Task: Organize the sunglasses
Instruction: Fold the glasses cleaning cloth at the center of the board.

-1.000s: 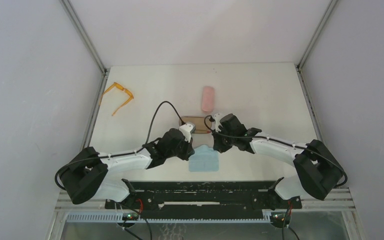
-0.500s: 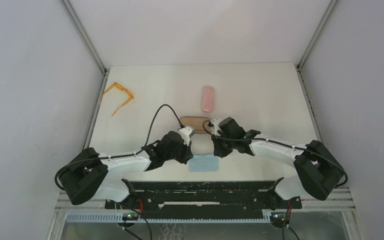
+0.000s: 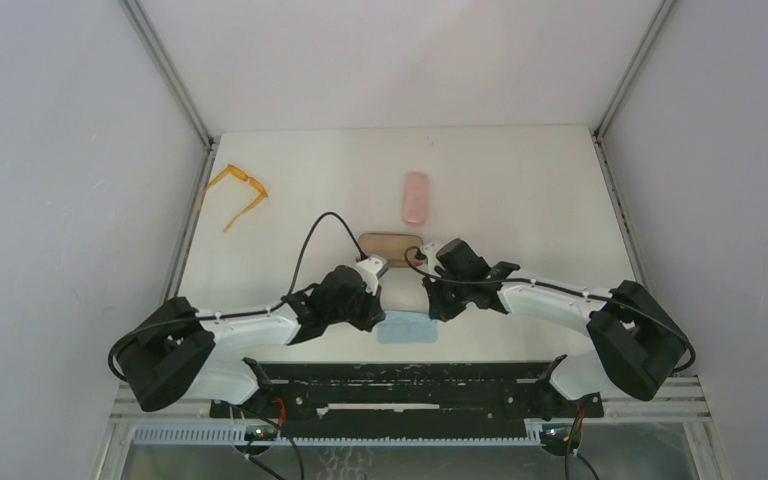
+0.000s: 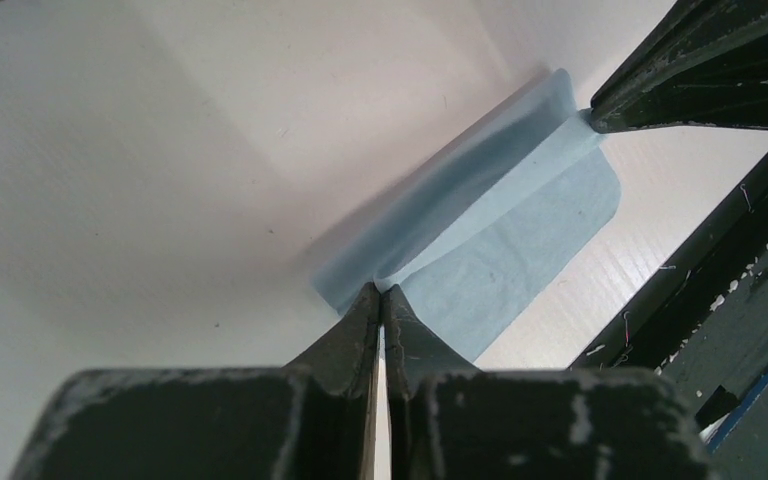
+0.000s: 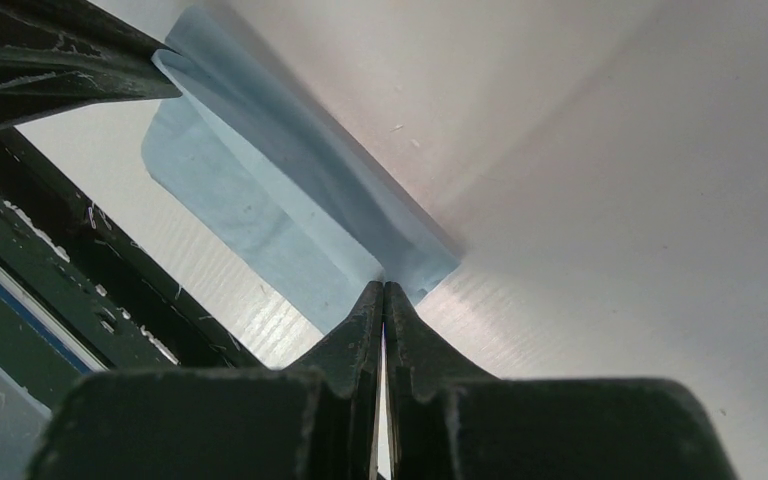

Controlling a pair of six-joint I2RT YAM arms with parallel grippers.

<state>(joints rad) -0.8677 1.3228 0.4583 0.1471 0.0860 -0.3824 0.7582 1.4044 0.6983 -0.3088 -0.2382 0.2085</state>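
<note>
Left of closed brown case and pink case, orange sunglasses

Nothing to read here: no lettering, label, brand or number shows on the cloth, the pink case, the brown case, the sunglasses or the counter.

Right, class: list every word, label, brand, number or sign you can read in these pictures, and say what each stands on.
No text can be read in any view.
The pink case, the brown case, the orange sunglasses and the light-blue cloth show no print.
The circuit boards at the near edge are too small to read.
</note>
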